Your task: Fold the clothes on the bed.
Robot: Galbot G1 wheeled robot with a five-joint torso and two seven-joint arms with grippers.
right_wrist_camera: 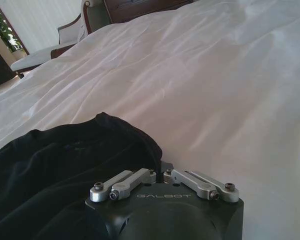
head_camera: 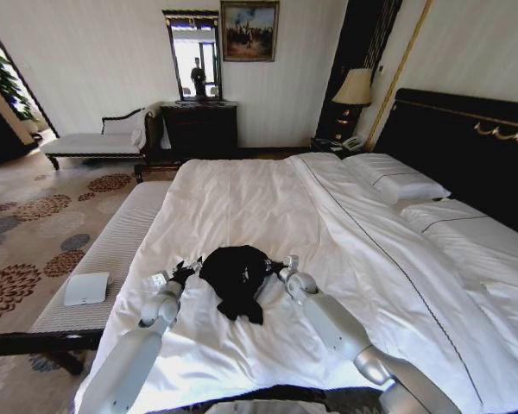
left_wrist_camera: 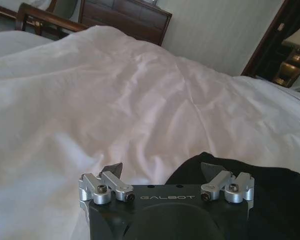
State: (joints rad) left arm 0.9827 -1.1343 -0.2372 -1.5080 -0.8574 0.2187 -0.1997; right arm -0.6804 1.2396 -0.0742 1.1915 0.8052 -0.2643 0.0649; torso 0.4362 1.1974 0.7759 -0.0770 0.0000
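The clothes [head_camera: 234, 274] are one black top, bunched in a small heap on the white duvet near the foot of the bed [head_camera: 268, 198]. My left gripper [head_camera: 183, 272] sits at the heap's left edge. In the left wrist view this gripper [left_wrist_camera: 162, 171] is open, its fingers spread wide, one fingertip [left_wrist_camera: 212, 169] over the edge of the black fabric [left_wrist_camera: 275, 195]. My right gripper [head_camera: 281, 266] is at the heap's right edge. In the right wrist view that gripper [right_wrist_camera: 159, 169] is shut, pinching the rim of the black fabric [right_wrist_camera: 65, 165].
A pale bench [head_camera: 112, 250] runs along the bed's left side and carries a white flat object [head_camera: 87, 289]. Pillows [head_camera: 395, 179] lie by the black headboard [head_camera: 466, 147] on the right. A dark dresser [head_camera: 198, 128] stands at the far wall. Open duvet stretches beyond the heap.
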